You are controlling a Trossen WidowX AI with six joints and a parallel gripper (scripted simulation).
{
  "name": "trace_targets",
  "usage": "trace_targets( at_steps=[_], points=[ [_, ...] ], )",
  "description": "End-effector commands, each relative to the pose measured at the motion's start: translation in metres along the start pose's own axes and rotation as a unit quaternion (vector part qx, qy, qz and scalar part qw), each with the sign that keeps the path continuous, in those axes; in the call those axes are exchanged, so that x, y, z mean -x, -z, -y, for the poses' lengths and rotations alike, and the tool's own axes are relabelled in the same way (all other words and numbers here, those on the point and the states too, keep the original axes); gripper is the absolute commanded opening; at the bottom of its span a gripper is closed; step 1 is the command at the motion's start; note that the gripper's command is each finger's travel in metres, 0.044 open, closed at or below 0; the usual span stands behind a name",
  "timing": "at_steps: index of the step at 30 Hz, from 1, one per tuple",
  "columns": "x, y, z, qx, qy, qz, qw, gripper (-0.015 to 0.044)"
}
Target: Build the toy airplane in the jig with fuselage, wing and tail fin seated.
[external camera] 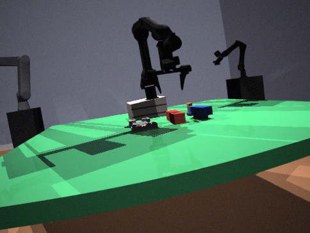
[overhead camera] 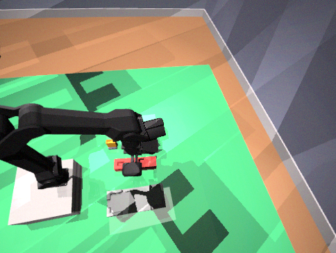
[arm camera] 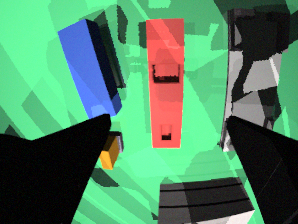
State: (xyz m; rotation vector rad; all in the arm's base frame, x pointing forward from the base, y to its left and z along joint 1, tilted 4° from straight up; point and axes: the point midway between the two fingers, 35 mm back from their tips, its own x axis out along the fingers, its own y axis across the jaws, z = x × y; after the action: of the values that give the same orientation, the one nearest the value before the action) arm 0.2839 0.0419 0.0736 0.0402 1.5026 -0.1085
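Observation:
The red fuselage (overhead camera: pixel 150 162) (external camera: pixel 177 117) (arm camera: pixel 167 100) lies on the table outside the jig, its two sockets facing up and empty. The blue wing (external camera: pixel 202 110) (arm camera: pixel 90 70) lies slightly angled beside it; the arm largely hides it in the top view. The small orange tail fin (overhead camera: pixel 111 143) (external camera: pixel 189 105) (arm camera: pixel 110 152) rests near the wing's end. The grey-white jig (overhead camera: pixel 119 201) (external camera: pixel 144 124) (arm camera: pixel 257 72) lies on the fuselage's other side, empty and partly shadowed. My gripper (external camera: pixel 171 90) (arm camera: pixel 169 120) is wide open and empty, above the fuselage, one fingertip to each side in the wrist view.
The arm's pale base block (overhead camera: pixel 26 203) (external camera: pixel 145 110) (arm camera: pixel 205 197) stands near the fuselage's tail end. Dark shadows cross the green table top (overhead camera: pixel 187 83) (external camera: pixel 240 153). Two other arms stand on dark pedestals (external camera: pixel 25 128) (external camera: pixel 244 88) in the background.

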Motion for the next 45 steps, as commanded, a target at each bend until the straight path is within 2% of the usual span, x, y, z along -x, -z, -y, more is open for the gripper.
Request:
trace_targets(
  at_steps=[1,3,6,8,45],
  points=[
    [-0.003,0.005,-0.002,0.018,0.008,-0.008,1.0,0.044],
    [-0.006,0.004,-0.002,0.018,0.008,-0.008,1.0,0.044],
    [-0.045,0.005,-0.001,0.018,0.009,-0.008,1.0,0.044],
    [-0.056,0.006,-0.001,0.018,0.009,-0.008,1.0,0.044],
    [-0.114,0.007,0.001,0.018,0.009,-0.009,1.0,0.044]
  ],
)
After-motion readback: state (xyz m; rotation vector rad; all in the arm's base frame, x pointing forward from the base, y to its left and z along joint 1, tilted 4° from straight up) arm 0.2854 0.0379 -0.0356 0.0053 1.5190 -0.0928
